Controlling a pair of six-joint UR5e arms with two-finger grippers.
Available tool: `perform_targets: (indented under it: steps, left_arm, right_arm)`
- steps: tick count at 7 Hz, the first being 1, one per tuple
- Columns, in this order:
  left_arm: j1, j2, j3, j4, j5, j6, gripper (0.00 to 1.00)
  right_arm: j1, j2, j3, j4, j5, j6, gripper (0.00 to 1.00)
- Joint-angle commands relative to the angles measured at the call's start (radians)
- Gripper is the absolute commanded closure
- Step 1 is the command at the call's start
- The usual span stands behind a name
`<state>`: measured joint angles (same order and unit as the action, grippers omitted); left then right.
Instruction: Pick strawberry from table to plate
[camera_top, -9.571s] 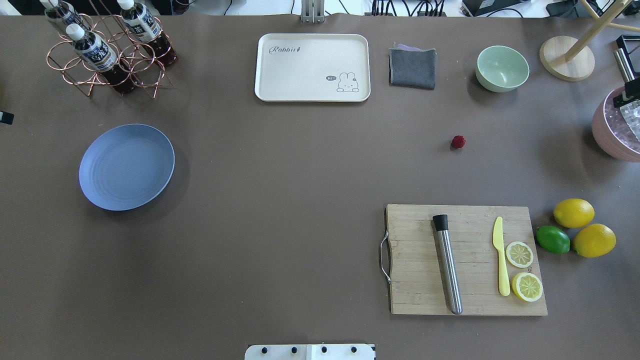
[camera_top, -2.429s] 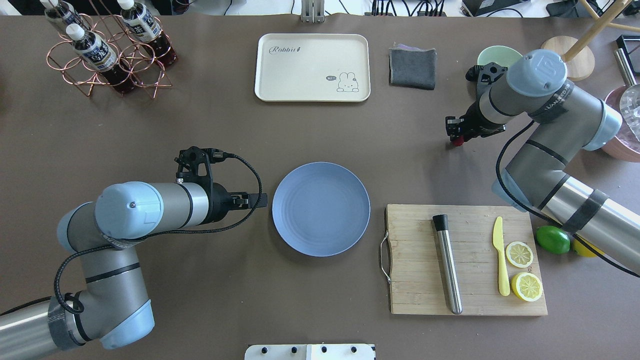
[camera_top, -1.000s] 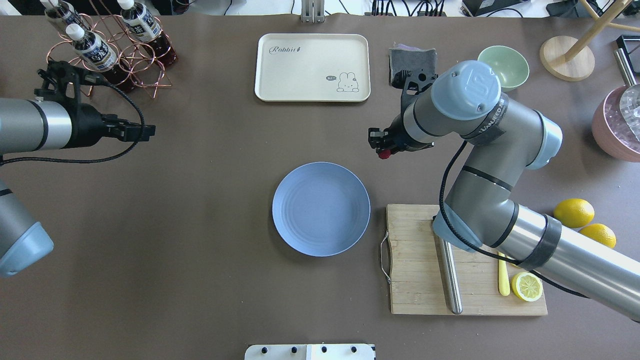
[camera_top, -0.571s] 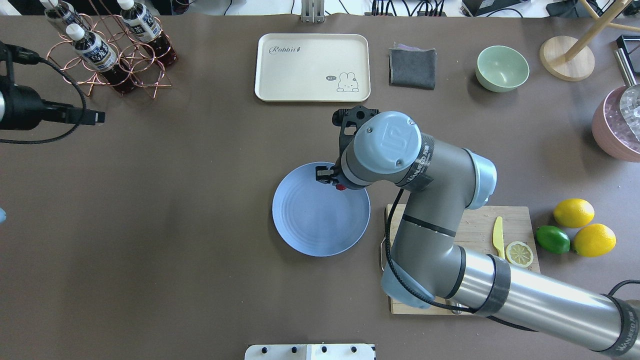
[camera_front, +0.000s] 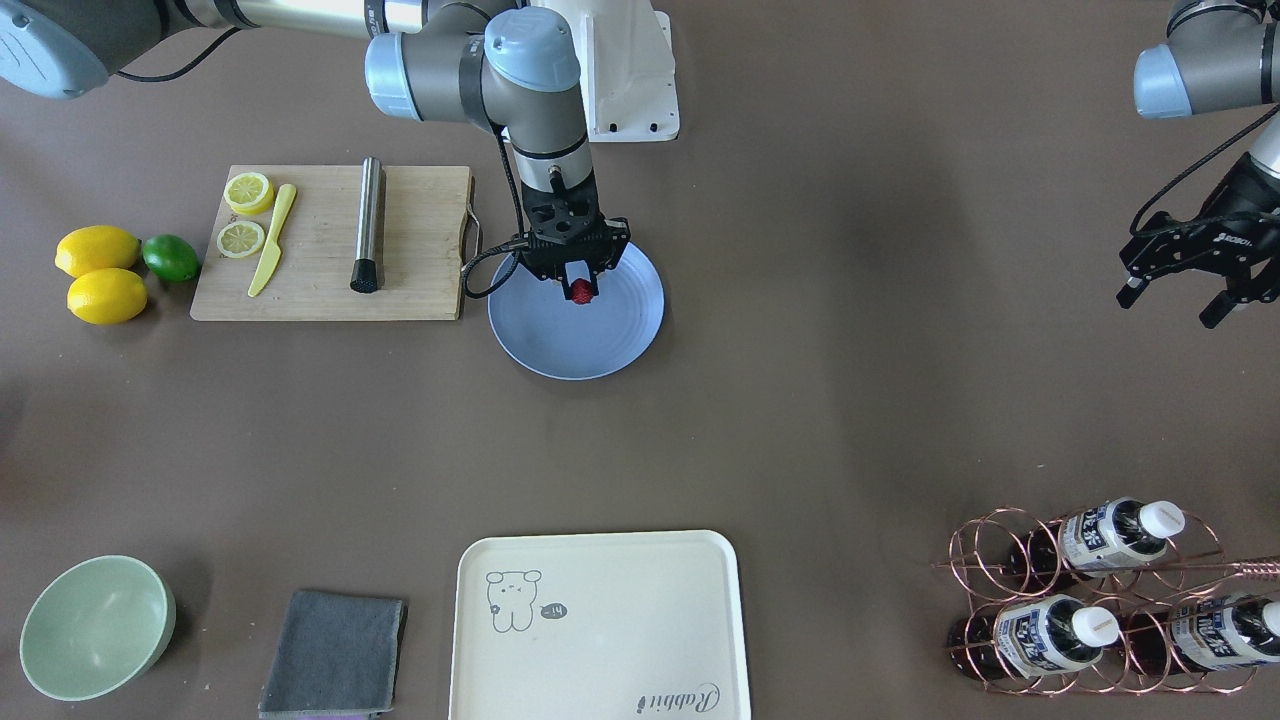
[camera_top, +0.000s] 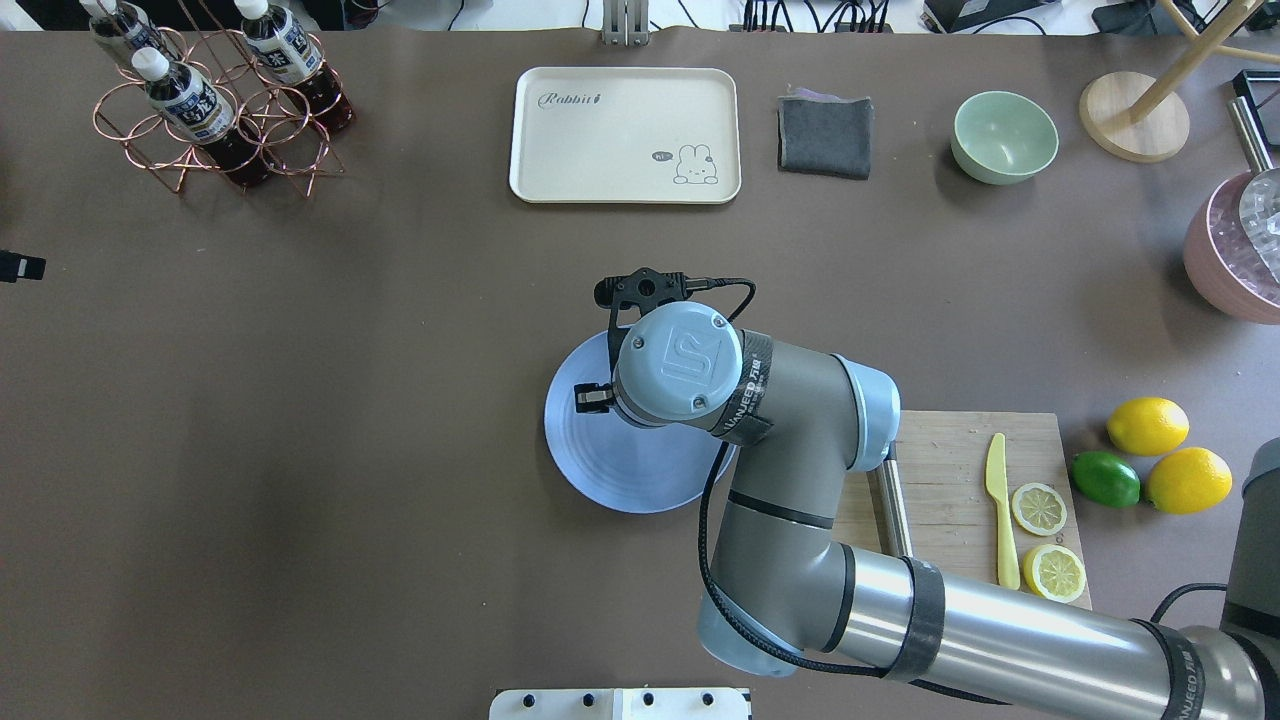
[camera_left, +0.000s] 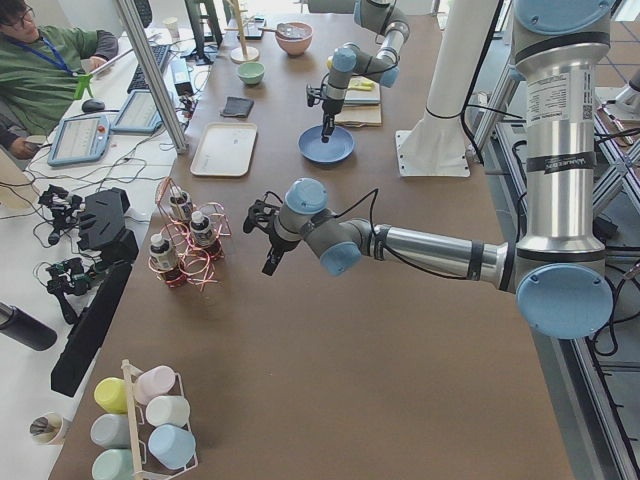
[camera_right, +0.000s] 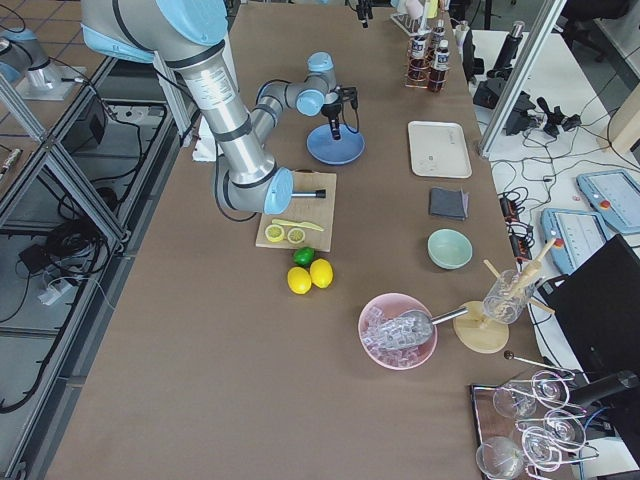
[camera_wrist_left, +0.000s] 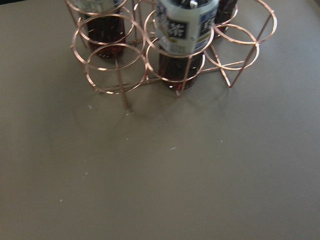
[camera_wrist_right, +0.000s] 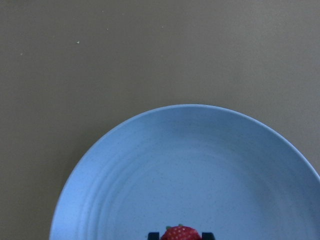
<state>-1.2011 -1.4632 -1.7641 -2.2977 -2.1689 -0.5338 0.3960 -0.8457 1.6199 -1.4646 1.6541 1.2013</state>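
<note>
Bright, even light; soft shadows.

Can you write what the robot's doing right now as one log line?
right gripper: shut on strawberry | strawberry: over plate, not yet released | left gripper: open, empty, away from plate | step: placing

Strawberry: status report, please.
Right gripper shut on strawberry, over plate. Left gripper open, off near bottle rack. Nothing in the way.
</note>
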Motion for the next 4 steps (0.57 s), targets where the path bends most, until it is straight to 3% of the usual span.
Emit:
perform_targets:
  steps: [1,3,4]
  left_arm:
    - [-0.017,0.026,-0.001,0.003,-0.009,0.012,0.02]
    - [-0.029,0.023,0.002,0.004,-0.025,0.012,0.02]
    - [-0.032,0.018,0.002,0.015,-0.023,0.012,0.02]
  right_arm:
    - [0.001,0.0,-0.041,0.003,-0.02,-0.008,1.0]
    - [-0.011,-0.004,-0.045,0.003,-0.02,0.001,1.0]
    - [-0.009,-0.003,-0.045,0.003,-0.02,0.004,0.65]
